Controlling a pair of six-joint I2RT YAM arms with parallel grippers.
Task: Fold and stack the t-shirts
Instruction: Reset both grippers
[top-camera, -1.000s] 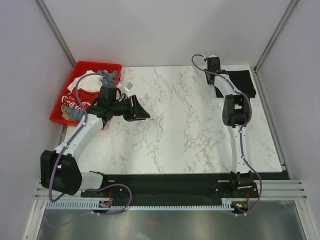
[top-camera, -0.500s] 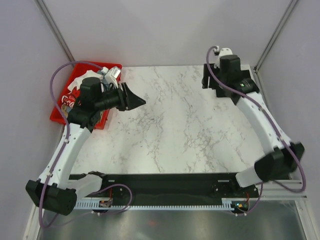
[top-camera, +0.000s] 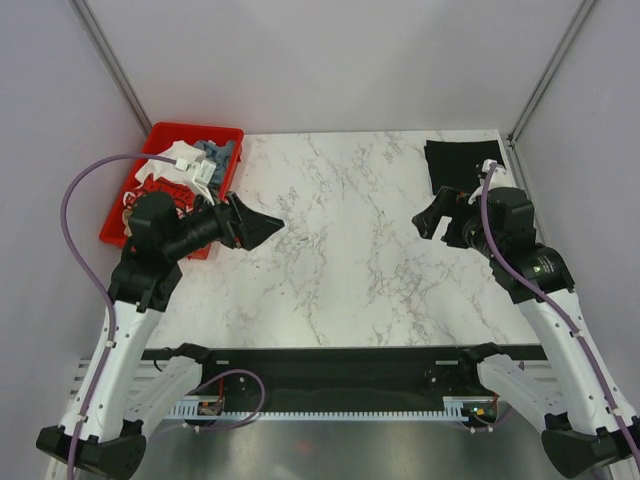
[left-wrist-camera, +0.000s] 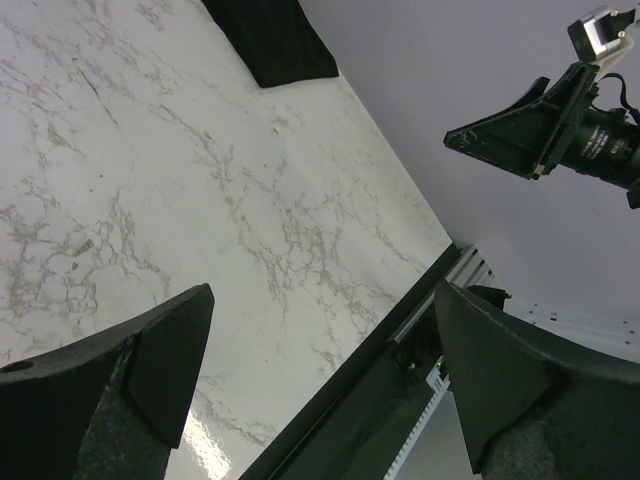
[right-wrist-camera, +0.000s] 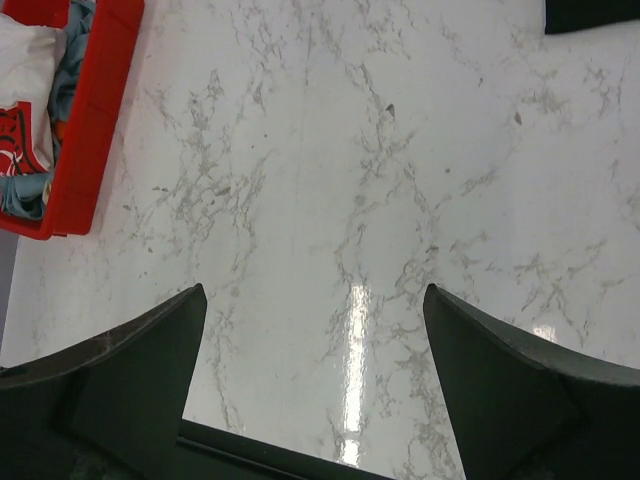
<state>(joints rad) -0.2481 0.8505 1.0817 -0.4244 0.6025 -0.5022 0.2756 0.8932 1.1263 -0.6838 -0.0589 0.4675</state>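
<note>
One black tee (top-camera: 462, 165) lies folded at the counter's (top-camera: 350, 260) far right corner. My left claw (top-camera: 262, 225) and right claw (top-camera: 428, 215) hang spread and empty. Other tees (top-camera: 172, 165) wait heaped in the bin (top-camera: 200, 128), so I reckon most folding remains.

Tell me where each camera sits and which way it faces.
Top external: above and behind the robot, looking down on the table; left gripper and right gripper show.
Left wrist: faces across toward the black t-shirt and right gripper; own fingers show.
Right wrist: faces down toward the red bin; own fingers show.
Shared: both wrist views catch the black t-shirt.
</note>
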